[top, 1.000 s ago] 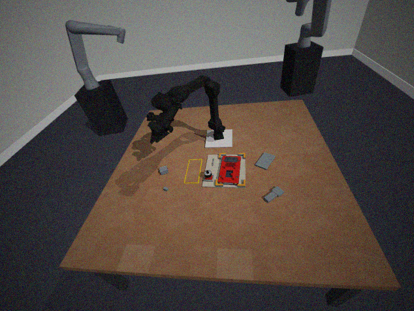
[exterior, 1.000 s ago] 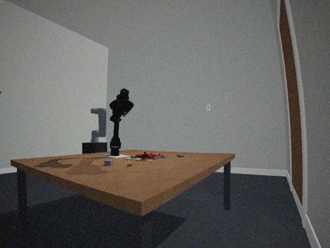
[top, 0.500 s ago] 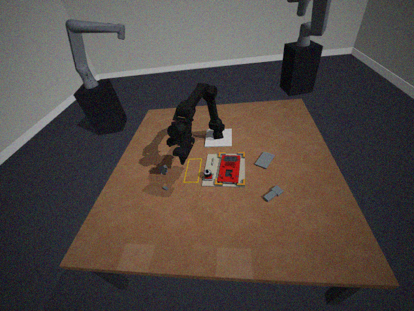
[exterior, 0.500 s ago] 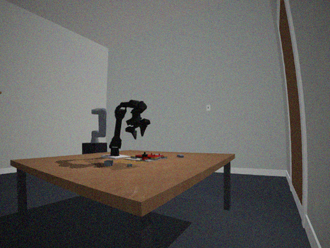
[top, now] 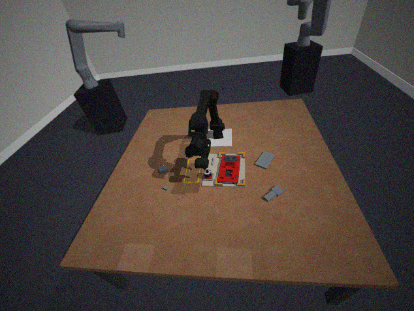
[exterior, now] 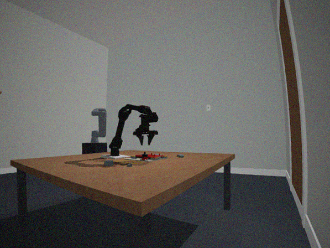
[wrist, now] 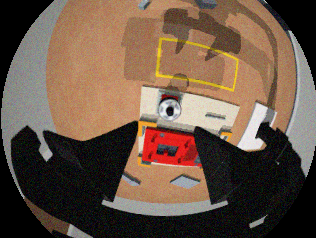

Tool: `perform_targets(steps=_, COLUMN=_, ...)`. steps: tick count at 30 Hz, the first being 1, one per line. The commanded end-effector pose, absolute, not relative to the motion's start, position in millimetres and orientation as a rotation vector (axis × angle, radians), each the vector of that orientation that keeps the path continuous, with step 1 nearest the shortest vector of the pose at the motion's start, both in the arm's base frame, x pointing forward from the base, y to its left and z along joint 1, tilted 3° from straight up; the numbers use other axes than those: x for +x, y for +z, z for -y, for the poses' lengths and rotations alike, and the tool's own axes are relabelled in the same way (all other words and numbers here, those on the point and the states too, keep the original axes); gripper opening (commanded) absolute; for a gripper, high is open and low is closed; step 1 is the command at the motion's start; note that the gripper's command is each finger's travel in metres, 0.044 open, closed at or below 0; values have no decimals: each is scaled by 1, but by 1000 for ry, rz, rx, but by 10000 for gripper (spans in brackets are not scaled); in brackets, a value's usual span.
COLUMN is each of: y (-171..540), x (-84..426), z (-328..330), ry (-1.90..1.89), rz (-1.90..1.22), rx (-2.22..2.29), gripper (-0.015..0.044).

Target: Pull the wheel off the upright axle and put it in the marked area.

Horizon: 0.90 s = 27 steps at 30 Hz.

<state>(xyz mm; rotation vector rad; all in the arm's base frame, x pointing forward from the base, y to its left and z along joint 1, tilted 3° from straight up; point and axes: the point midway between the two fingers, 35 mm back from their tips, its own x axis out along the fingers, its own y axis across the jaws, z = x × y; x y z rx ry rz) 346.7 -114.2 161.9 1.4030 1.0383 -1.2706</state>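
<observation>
Silvery round wheel point(top: 207, 172) point(wrist: 164, 111), upright on its axle; black end effector point(exterior: 146, 140) point(wrist: 166, 127), wide and unladen. Only in the wrist view did we see the wheel's dark centre.

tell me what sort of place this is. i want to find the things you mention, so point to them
Probably a robotics lab or test room: a black jointed arm point(top: 199, 120) point(exterior: 120, 129) stands on a large brown wooden table point(top: 234, 227) point(exterior: 122, 186), with two grey arms on black box-shaped pedestals point(top: 110, 115) point(top: 298, 70) behind it, near plain grey walls.
</observation>
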Motion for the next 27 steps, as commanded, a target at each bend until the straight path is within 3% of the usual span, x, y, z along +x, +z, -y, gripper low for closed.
perform_targets(steps=1, y=161, x=342, z=113, ry=-1280, rz=-1050, rx=1409, gripper=300)
perform_targets(steps=27, y=87, x=347, z=111, ry=-1280, rz=-1050, rx=1409, gripper=300)
